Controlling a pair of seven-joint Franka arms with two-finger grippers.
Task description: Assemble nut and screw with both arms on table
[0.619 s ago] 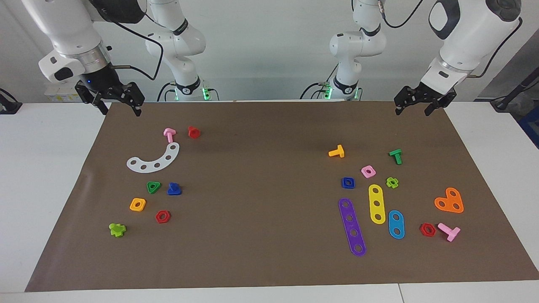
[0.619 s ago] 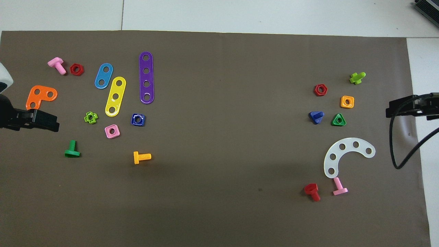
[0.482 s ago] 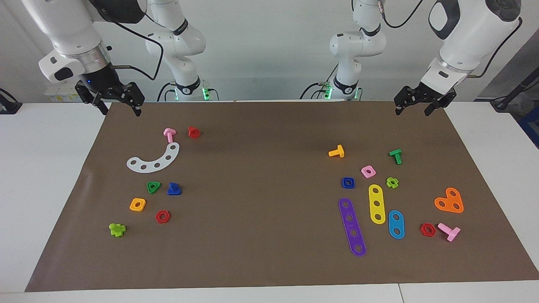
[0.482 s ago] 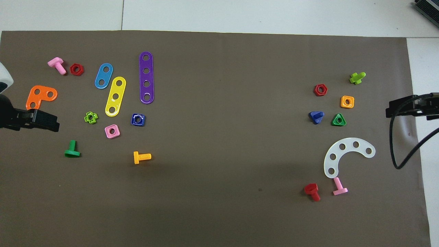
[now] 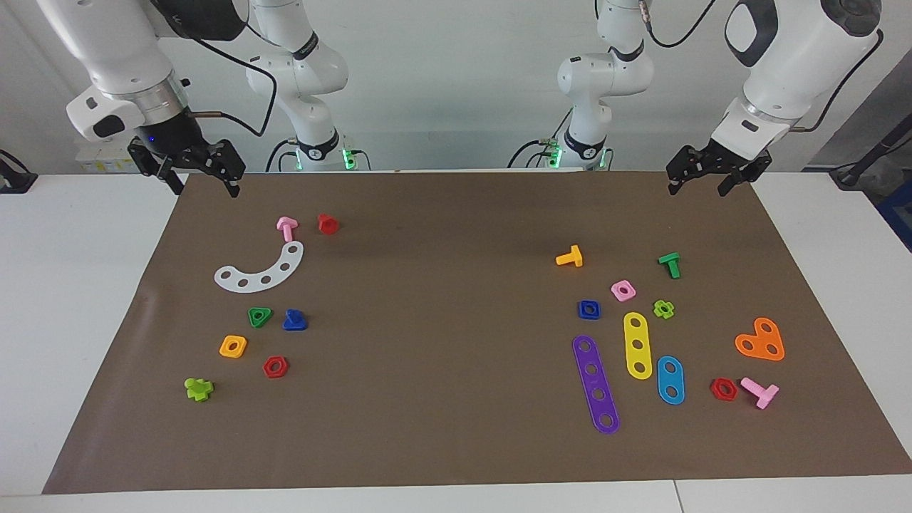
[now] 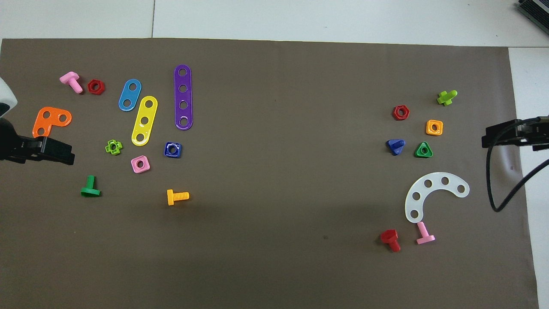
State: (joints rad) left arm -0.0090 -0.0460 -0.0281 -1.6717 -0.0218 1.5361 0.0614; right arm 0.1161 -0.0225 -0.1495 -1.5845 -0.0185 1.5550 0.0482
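A brown mat [image 5: 456, 399] covered the white table [image 5: 71, 320], toy parts scattered at both ends. Going by the facing view, the right gripper [image 5: 201, 184] hung with fingers spread wide over the mat's corner nearest the robots. The blue screw [image 5: 294, 320] lay beside a green triangular nut [image 5: 260, 316]. The blue nut [image 5: 589, 309] sat near the pink nut [image 5: 623, 290]. The left gripper [image 5: 698, 184] hung wide open, empty.

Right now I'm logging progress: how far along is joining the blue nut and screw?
Nothing is done. The nut and screw lie apart at opposite ends of the mat. Left hand and right hand hang open, empty. Picking both and threading remain.
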